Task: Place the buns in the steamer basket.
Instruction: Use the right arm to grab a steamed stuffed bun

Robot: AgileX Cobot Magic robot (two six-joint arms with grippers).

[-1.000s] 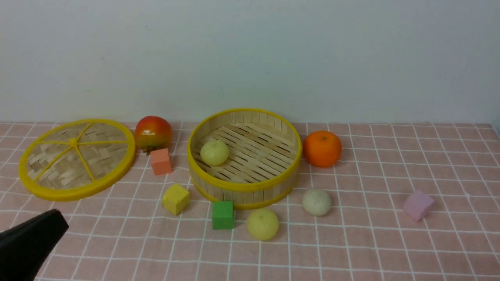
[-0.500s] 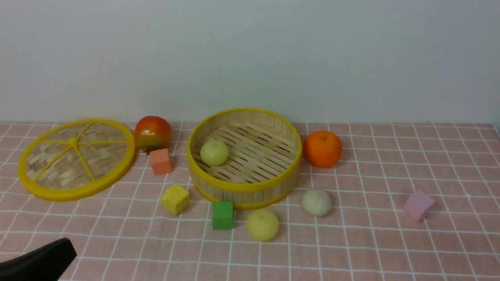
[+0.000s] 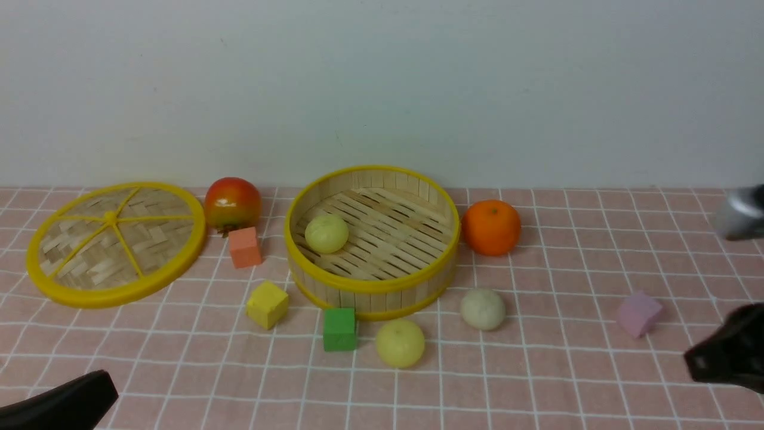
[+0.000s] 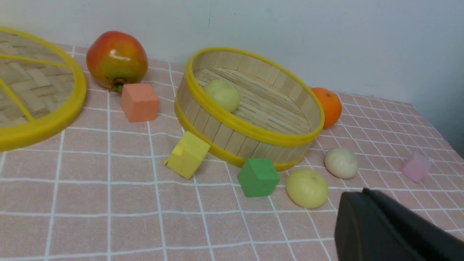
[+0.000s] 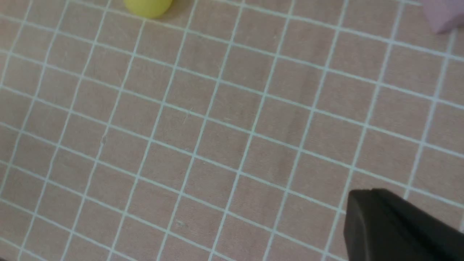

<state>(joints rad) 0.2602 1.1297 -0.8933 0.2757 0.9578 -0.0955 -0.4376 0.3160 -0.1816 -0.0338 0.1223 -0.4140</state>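
Observation:
The steamer basket stands mid-table with one pale yellow bun on its slatted floor. Another pale yellow bun lies on the cloth just in front of the basket; its edge also shows in the right wrist view. An off-white bun rests to its right. My left gripper sits low at the near left corner, shut and empty. My right gripper enters at the right edge, shut and empty, near the pink cube.
A woven lid lies at the left. A red-orange fruit and an orange fruit flank the basket. Coloured cubes are scattered about: salmon, yellow, green, pink.
My right arm has come into the front view at the right edge and its jaws have closed. My left gripper has sunk lower toward the near left corner. The buns have not moved.

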